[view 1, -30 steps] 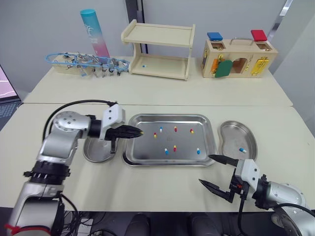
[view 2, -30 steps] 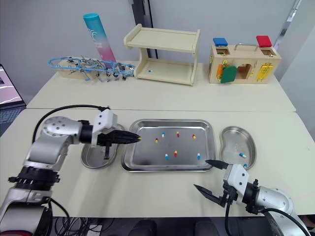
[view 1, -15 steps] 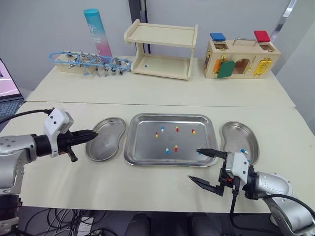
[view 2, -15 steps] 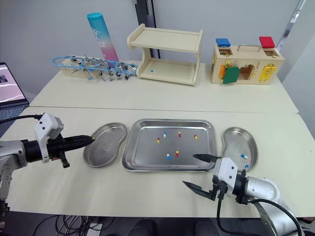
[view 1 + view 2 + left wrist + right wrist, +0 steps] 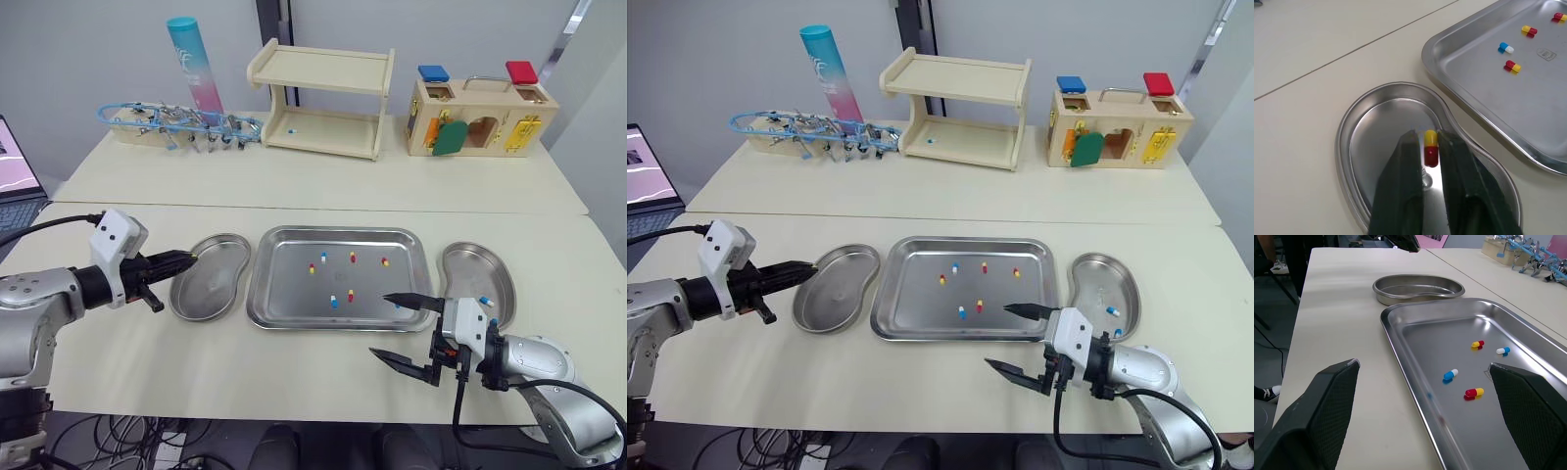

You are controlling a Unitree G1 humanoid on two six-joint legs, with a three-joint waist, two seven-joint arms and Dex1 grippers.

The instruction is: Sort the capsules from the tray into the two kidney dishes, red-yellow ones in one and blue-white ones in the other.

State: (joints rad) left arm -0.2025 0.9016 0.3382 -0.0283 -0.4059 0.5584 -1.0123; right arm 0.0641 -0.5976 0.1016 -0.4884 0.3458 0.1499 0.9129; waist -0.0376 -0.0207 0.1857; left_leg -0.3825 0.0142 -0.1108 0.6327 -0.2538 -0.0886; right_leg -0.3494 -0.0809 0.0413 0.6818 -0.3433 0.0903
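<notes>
While over polished kidney dish [image 5: 1364, 129], oblong capsule [image 5: 1430, 148] in left pincer [image 5: 185, 259].

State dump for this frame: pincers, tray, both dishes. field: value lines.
left pincer: shut on red-yellow capsule, above left dish
right pincer: open, holds nothing, at near right corner of tray
tray: scattered capsules of both colours
left dish: no capsule seen lying in it
right dish: blue-white capsule inside
likely next: left pincer drops its capsule into left dish
</notes>
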